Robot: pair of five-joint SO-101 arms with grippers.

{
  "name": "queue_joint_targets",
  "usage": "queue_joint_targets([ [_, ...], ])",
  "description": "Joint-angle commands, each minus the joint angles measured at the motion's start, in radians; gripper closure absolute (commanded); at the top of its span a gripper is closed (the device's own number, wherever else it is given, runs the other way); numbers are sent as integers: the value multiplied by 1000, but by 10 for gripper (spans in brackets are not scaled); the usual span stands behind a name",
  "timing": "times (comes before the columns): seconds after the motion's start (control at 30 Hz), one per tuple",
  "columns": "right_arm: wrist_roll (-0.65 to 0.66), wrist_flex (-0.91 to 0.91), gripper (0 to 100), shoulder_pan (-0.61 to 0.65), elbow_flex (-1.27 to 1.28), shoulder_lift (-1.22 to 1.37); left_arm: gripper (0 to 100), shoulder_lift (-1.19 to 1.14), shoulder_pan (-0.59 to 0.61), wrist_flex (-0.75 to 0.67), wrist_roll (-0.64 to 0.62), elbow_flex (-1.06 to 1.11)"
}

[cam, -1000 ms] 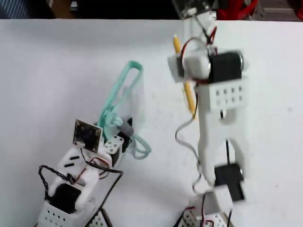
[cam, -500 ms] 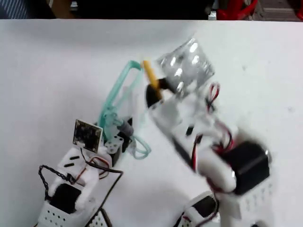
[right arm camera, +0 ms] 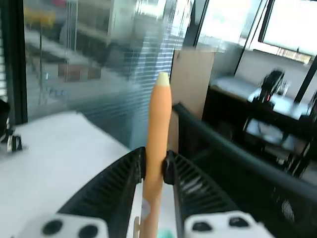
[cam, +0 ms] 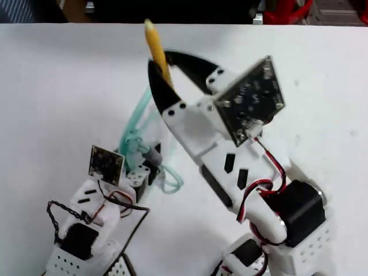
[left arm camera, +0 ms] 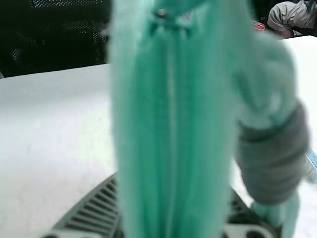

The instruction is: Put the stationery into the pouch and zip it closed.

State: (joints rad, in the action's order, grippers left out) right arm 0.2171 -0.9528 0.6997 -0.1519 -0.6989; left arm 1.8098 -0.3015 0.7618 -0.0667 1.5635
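The right gripper [cam: 160, 62] has swung in from the far side of the table and now sits above the pouch [cam: 133, 125]. Its jaws are clamped on the yellow pencil [cam: 155, 43]. The left gripper [cam: 144, 161] stays closed on the pouch edge. Pickup looks complete; insertion and zipping remain.

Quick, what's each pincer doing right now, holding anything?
Left pincer: closed on the teal pouch.
Right pincer: closed on the yellow pencil.
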Motion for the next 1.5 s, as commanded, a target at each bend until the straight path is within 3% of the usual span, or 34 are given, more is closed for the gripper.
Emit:
queue_joint_targets([
  [0.0, -18, 156, 981, 47, -15, 15, 845, 15, 1, -26, 8, -6],
  [0.37, -32, 90, 981, 119, -117, 223, 845, 15, 2, -26, 8, -6],
  [0.73, -296, 36, 981, -28, -97, 246, 845, 15, 7, -26, 8, -6],
  [0.97, -290, 36, 981, -35, -121, 220, 845, 15, 4, -26, 8, -8],
  [1.3, -296, 50, 981, -27, 127, 206, 845, 15, 8, -26, 8, -8],
  [1.47, -298, -30, 981, 73, 153, 196, 845, 15, 8, -26, 8, -8],
])
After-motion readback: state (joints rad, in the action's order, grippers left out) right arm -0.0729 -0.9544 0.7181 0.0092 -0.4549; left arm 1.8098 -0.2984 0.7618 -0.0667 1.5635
